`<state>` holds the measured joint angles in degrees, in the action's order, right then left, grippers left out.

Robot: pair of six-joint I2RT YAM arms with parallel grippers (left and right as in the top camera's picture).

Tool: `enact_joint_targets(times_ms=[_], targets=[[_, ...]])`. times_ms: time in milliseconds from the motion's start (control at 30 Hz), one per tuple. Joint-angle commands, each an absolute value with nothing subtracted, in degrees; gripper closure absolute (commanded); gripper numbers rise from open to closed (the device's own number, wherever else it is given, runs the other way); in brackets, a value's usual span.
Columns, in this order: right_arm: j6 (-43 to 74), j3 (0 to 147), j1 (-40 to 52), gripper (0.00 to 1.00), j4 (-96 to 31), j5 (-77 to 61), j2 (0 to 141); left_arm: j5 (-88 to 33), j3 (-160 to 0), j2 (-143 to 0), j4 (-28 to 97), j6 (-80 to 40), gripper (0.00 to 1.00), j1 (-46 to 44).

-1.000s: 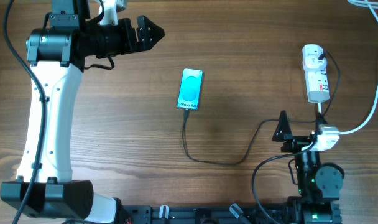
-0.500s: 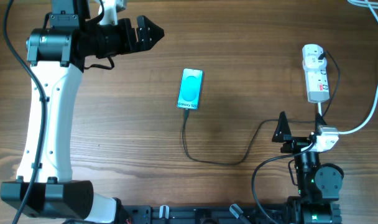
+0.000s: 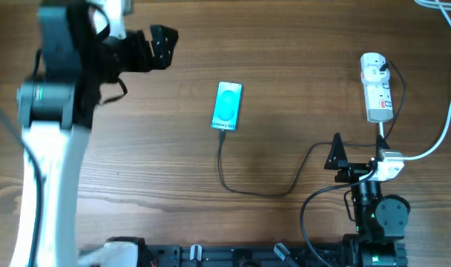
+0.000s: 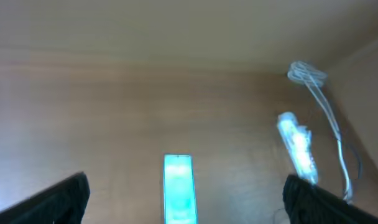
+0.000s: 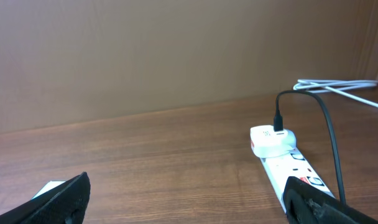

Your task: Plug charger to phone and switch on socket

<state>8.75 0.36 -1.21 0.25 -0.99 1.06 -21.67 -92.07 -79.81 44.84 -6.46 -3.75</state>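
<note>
The phone (image 3: 227, 106) lies face up mid-table with its turquoise screen lit; it shows blurred in the left wrist view (image 4: 178, 199). The thin black charger cable (image 3: 255, 192) runs from the phone's near end in a loop toward the white socket strip (image 3: 379, 93) at the far right. The cable's end touches the phone; I cannot tell how far it is seated. A white adapter (image 5: 273, 140) sits in the socket (image 5: 295, 167). My left gripper (image 3: 163, 41) is open and empty, far left of the phone. My right gripper (image 3: 359, 152) is open and empty, near the socket.
A thicker white cable (image 3: 440, 133) curves along the right edge, past the socket, to the far corner (image 4: 318, 102). The right arm's base (image 3: 374, 215) stands at the near right. The left arm's white link (image 3: 44, 170) spans the left side.
The left arm has swung; its gripper shifted slightly left and turned, still open. The phone, cable, socket and right arm have not moved.
</note>
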Motion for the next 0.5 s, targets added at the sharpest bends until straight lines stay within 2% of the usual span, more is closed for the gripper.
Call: enact_joint_targets(times_ms=[0, 167, 267, 467], targets=[[8.05, 0.3, -0.93, 0.0, 0.34, -0.67, 0.27, -19.64, -76.14, -68.2, 33.8, -4.71, 0.0, -3.42], [8.08, 0.3, -0.93, 0.0, 0.34, -0.67, 0.27, -19.55, -48.77, -51.35, 12.8, -4.71, 0.0, -2.7], [8.08, 0.3, -0.93, 0.0, 0.34, -0.64, 0.27, -16.64, -30.98, -36.56, 0.91, -4.71, 0.0, -2.7], [8.08, 0.3, -0.93, 0.0, 0.34, -0.64, 0.27, -12.91, -14.7, -18.7, -2.2, -4.69, 0.0, -2.72]])
